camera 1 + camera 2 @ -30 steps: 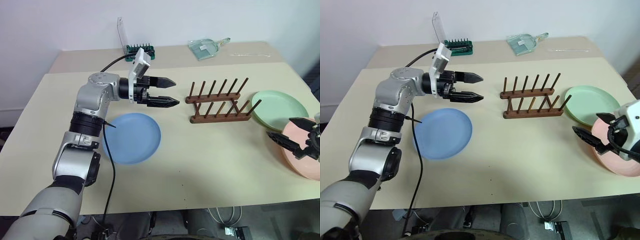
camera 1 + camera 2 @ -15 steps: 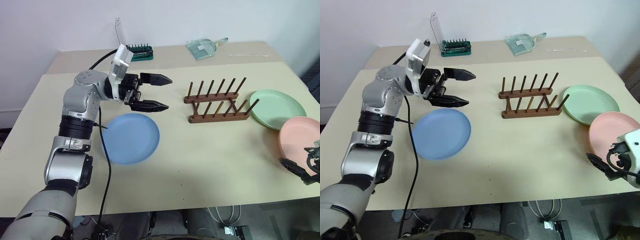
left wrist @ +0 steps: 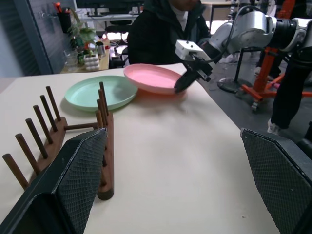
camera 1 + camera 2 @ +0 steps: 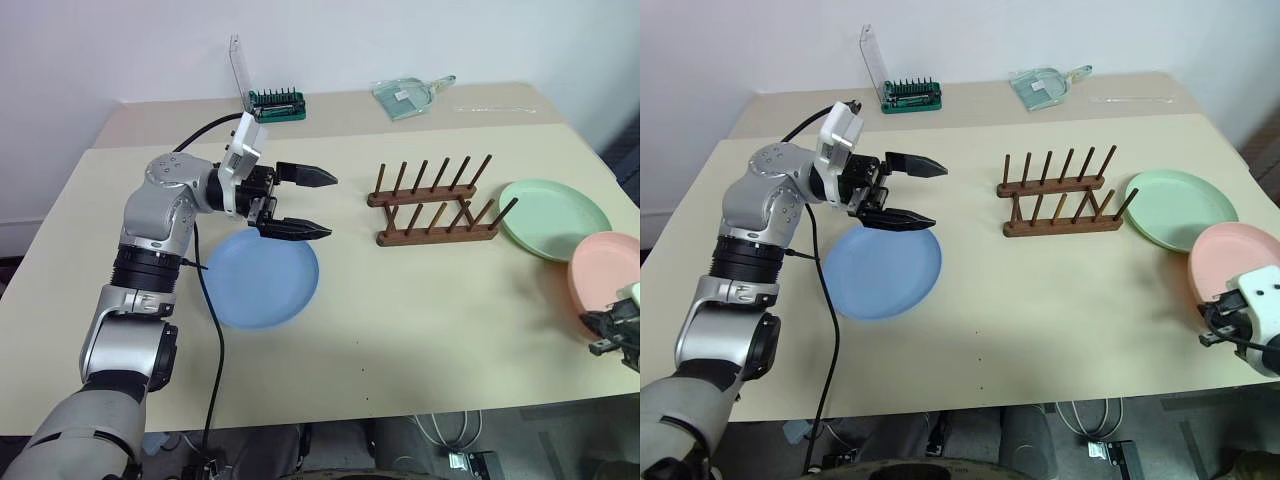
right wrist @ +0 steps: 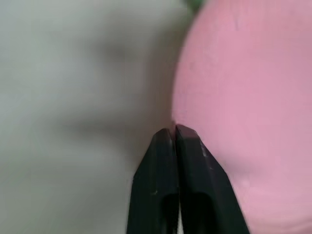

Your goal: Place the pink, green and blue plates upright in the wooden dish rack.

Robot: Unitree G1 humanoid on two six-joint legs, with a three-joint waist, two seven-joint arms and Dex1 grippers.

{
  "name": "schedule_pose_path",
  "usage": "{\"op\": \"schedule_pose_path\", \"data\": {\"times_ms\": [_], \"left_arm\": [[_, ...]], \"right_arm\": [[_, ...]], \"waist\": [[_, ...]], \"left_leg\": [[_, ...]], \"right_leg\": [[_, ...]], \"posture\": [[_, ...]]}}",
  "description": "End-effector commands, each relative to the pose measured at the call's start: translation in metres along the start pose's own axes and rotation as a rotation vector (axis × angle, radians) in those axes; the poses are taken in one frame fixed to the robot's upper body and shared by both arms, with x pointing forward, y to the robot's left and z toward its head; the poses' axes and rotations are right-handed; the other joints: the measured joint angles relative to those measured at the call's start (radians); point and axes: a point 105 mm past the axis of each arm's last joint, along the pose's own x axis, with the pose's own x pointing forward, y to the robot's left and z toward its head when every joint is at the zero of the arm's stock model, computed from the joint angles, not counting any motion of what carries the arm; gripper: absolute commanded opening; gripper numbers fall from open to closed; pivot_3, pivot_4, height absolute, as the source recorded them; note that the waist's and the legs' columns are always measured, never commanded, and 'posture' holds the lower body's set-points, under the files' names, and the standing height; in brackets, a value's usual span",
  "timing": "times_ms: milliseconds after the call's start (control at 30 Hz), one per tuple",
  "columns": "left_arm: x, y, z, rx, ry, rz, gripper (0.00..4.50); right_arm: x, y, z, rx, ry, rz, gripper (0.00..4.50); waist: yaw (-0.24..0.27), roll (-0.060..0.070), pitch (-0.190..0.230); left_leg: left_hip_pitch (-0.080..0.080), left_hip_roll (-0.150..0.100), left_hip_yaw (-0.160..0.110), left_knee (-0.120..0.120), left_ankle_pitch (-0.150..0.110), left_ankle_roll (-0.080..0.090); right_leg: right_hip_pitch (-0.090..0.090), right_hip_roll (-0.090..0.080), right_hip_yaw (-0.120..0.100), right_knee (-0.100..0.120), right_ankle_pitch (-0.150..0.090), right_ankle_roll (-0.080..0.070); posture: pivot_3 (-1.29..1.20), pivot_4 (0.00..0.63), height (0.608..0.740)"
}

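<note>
No text, label, brand or number can be read anywhere.

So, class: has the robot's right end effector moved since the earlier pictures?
Yes. The right end effector has dropped from over the round salmon-pink plate to that plate's near rim, jaws now shut, further from the dark wooden dish rack.

Surface: pale beige flat table (image 4: 420, 320); a second matching table (image 4: 350, 108) butts against its far edge.
Landmark: small dark-brown wooden dish rack (image 4: 436, 205), standing on the table.
Left of rack: round light blue plate (image 4: 262, 278), flat, well apart.
Right of rack: round mint green plate (image 4: 556, 217), flat, near.
Nearer than green plate: round salmon pink plate (image 4: 606, 280), flat, beside it.
Far table: green block with clear upright panel (image 4: 270, 95); clear dustpan (image 4: 412, 94).
</note>
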Motion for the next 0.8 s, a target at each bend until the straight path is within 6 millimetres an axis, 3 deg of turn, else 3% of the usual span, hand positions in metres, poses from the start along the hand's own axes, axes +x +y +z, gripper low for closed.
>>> {"op": "schedule_pose_path", "data": {"times_ms": [33,133,333,400,467,567,633,700,800], "left_arm": [[-0.001,0.004,0.011,0.039,-0.006,0.005,4.5],[-0.001,0.006,0.01,0.04,-0.002,0.008,4.5],[-0.002,0.009,0.013,0.044,-0.011,0.022,4.5],[-0.002,0.01,0.013,0.047,-0.012,0.023,4.5],[-0.002,0.01,0.014,0.046,-0.021,0.025,4.5],[-0.001,0.009,0.014,0.045,-0.029,0.027,4.5],[-0.003,0.009,0.018,0.034,-0.055,0.029,4.5],[-0.004,0.009,0.02,0.026,-0.066,0.03,4.5],[-0.004,0.009,0.02,0.04,-0.057,0.035,4.5]], "right_arm": [[-0.002,0.001,0.006,-0.032,-0.019,-0.014,0.04],[-0.008,-0.003,0.02,-0.051,-0.056,-0.031,0.04],[-0.042,-0.031,0.105,-0.06,-0.328,-0.092,0.04],[-0.049,-0.031,0.123,-0.062,-0.387,-0.075,0.04],[-0.069,-0.025,0.171,0.08,-0.673,0.036,0.04],[-0.092,-0.022,0.208,0.192,-0.899,0.19,0.04],[-0.11,-0.012,0.237,0.335,-1.06,0.557,0.04],[-0.116,-0.013,0.25,0.421,-1.106,0.749,0.04],[-0.104,-0.021,0.255,0.499,-1.084,0.84,0.04]], "waist": [[0.002,0.0,0.0],[0.001,0.0,0.0],[-0.008,0.002,-0.001],[-0.007,0.002,-0.001],[-0.011,-0.001,0.001],[-0.009,-0.001,0.001],[-0.012,-0.001,0.001],[-0.014,-0.002,0.001],[-0.011,-0.002,0.001]], "left_leg": [[0.0,0.0,0.0,0.0,0.0,0.0],[0.0,0.0,0.0,0.0,0.0,0.0],[0.0,0.0,0.002,0.0,-0.001,0.001],[0.0,0.0,0.001,-0.001,-0.001,0.001],[0.0,0.002,0.0,-0.001,0.0,0.0],[-0.001,0.002,0.001,-0.001,0.0,0.0],[-0.001,0.002,0.001,-0.001,0.0,0.0],[-0.001,0.001,0.001,-0.001,0.0,0.001],[-0.001,0.001,-0.001,-0.002,-0.001,0.003]], "right_leg": [[0.0,0.0,0.0,0.0,0.0,0.0],[0.0,0.0,0.0,0.0,0.0,0.0],[0.0,0.0,0.001,0.0,0.0,0.0],[0.0,0.0,0.0,0.0,0.0,0.0],[0.0,0.001,-0.001,0.0,0.0,-0.001],[-0.001,0.001,0.0,-0.001,0.001,-0.002],[-0.001,0.0,0.0,-0.002,0.001,-0.002],[0.0,0.0,0.0,-0.003,0.002,-0.003],[-0.001,0.0,-0.002,-0.002,0.002,-0.003]], "posture": [[0.0,0.15,0.74],[0.0,0.15,0.74],[0.0,0.15,0.74],[0.0,0.15,0.74],[0.0,0.15,0.74],[0.0,0.15,0.74],[0.0,0.15,0.74],[0.0,0.15,0.74],[0.0,0.15,0.74]]}}
